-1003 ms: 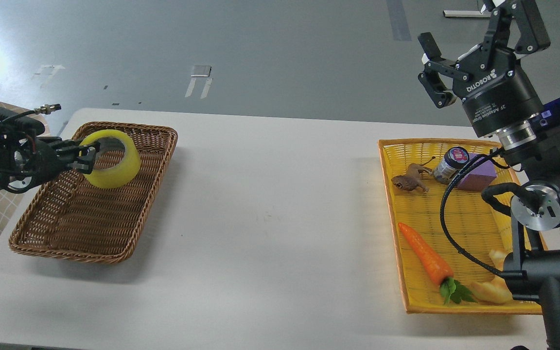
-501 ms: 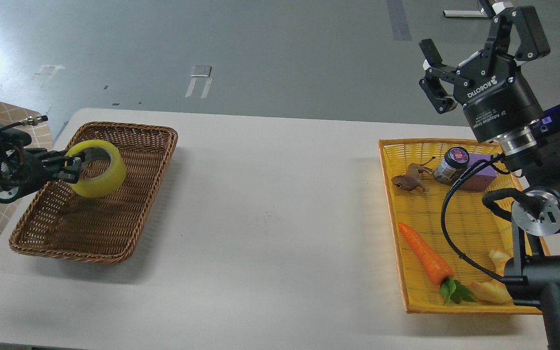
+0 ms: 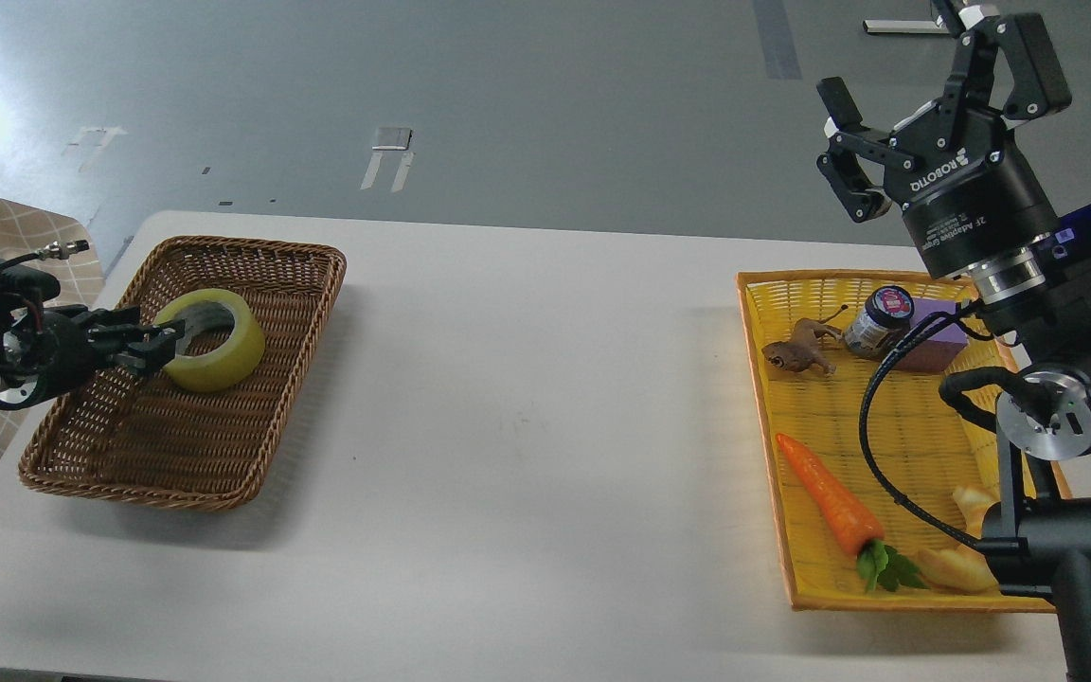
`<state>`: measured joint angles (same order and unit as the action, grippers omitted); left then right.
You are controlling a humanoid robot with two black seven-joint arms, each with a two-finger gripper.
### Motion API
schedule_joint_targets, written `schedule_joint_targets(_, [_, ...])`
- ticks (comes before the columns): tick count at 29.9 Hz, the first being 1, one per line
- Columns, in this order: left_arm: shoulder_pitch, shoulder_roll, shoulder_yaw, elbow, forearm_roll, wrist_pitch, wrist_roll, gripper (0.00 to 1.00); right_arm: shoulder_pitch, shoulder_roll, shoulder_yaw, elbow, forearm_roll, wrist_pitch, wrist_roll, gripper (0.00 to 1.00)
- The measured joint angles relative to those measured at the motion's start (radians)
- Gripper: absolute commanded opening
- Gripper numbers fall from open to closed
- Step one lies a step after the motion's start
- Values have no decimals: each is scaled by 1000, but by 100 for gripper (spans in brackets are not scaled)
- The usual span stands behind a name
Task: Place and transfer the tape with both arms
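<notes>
The tape (image 3: 214, 352), a yellow roll with a grey-white core, lies nearly flat on the floor of the brown wicker basket (image 3: 252, 417) at the left. My left gripper (image 3: 159, 345) reaches in from the left edge. Its dark fingertips sit on either side of the roll's left wall. I cannot tell whether they still pinch it. My right gripper (image 3: 905, 62) is raised high at the upper right, above the yellow tray (image 3: 773, 398). Its fingers are wide apart and hold nothing.
The yellow tray holds a toy carrot (image 3: 830, 497), a brown toy animal (image 3: 799, 352), a small jar (image 3: 879, 320), a purple block (image 3: 934, 343) and a croissant (image 3: 957, 566). The white table (image 3: 527, 426) lies between basket and tray. My right arm's lower links cover the tray's right side.
The left gripper has lowered the tape from above the basket's back left part down onto the basket floor, and the roll now lies flatter. The right gripper has hardly moved.
</notes>
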<state>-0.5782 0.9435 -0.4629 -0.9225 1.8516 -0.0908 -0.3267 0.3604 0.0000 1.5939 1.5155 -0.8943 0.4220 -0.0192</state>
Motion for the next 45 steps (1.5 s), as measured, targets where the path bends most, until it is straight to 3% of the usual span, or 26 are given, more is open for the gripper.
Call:
schedule_joint_targets(13, [-84, 3, -6, 3, -299, -3, -37, 76, 0, 0, -2, -3, 0, 0, 0, 100])
schedule_joint_targets(17, [-137, 0, -13, -9, -374, -11, -81, 95, 1, 0, -4, -3, 0, 0, -1, 100])
schedule_joint_targets(22, [-186, -20, -17, -37, -559, -37, -102, 97, 3, 0, -6, -4, 0, 0, -5, 100])
schedule_joint_targets(28, [-233, -45, -21, -92, -863, -98, -96, 98, 5, 0, -7, -6, -6, 1, -8, 100])
schedule_joint_targets(39, [-319, -178, -86, -144, -1273, -124, -87, 98, 52, 0, -25, -62, -43, 0, -17, 100])
schedule_joint_targets(41, [-320, -209, -121, -144, -1292, -135, -80, 98, 70, 0, -27, -77, -57, 0, -22, 100])
schedule_joint_targets(45, [-320, -297, -202, -143, -1303, -167, -23, 98, 124, 0, -29, -115, -70, -11, -36, 100])
